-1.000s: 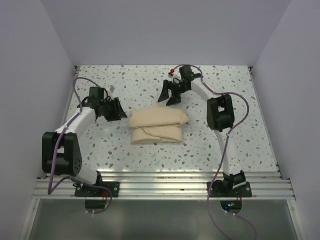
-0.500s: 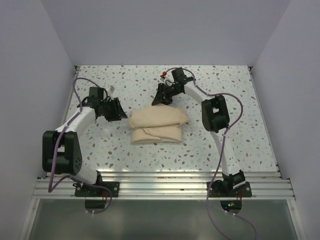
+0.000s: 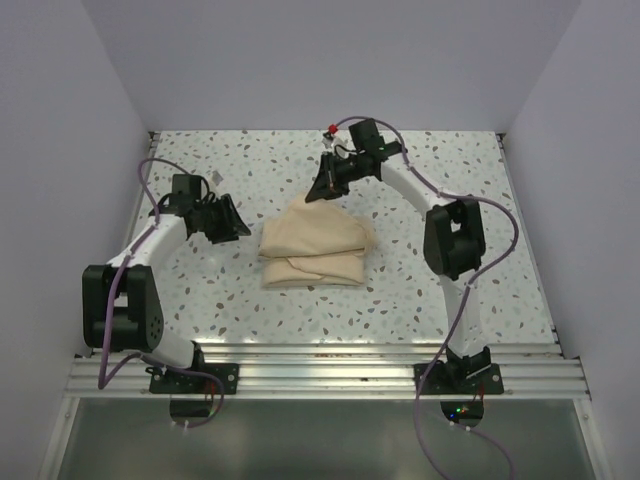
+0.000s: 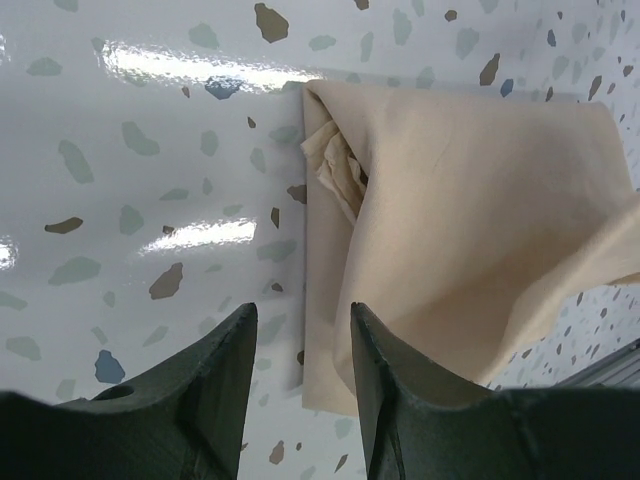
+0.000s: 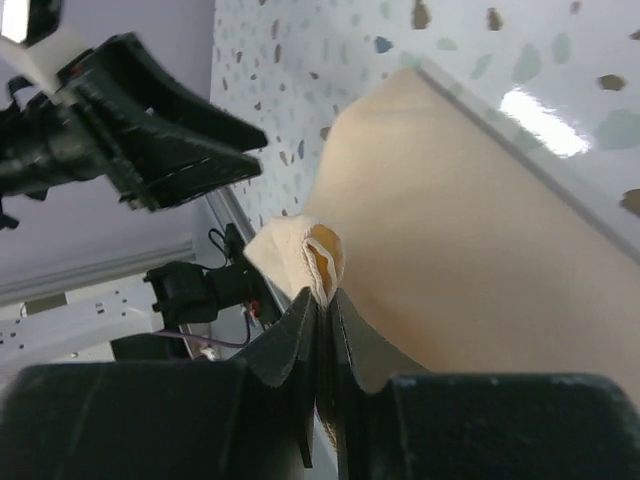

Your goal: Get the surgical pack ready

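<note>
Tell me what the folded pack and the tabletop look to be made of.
The surgical pack: woven cloth by the look, matte tan; it folds in soft layers and creases, with no shine. The table: hard, glossy speckled surface, possibly terrazzo-pattern laminate or stone; lamp glare reflects off it.

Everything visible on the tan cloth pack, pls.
The tan-beige matte cloth surgical pack lies folded into a rough rectangle of loose layers mid-table on the speckled white tabletop. Part of its far edge is raised in a peak, pinched between the shut fingers of the black right gripper. Crumpled inner folds show at its left edge, where the black left gripper hangs open, not gripping.
</note>
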{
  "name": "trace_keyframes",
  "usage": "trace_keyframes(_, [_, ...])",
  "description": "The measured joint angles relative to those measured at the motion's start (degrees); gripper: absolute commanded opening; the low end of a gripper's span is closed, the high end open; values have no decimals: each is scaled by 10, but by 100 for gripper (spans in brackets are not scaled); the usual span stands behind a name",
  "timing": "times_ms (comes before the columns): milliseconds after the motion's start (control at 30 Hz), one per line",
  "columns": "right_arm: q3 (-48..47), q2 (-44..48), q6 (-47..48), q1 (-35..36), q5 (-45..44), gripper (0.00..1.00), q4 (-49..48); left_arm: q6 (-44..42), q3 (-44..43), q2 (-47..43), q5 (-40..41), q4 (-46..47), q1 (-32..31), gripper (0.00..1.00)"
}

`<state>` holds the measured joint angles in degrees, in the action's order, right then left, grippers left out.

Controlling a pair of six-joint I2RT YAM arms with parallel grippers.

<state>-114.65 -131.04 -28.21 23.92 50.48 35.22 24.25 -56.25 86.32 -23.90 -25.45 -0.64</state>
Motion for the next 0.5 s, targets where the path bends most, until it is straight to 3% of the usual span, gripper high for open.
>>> trace_keyframes(133, [70, 108, 17, 25, -11, 11, 4, 12, 0, 0, -7, -2, 2, 46])
trace_keyframes(233, [138, 181, 26, 52, -24, 21, 7, 22, 0, 0, -18, -3, 2, 47])
trace_keyframes(500, [364, 303, 45, 125, -66, 78, 25, 37, 0, 20, -57, -3, 18, 54])
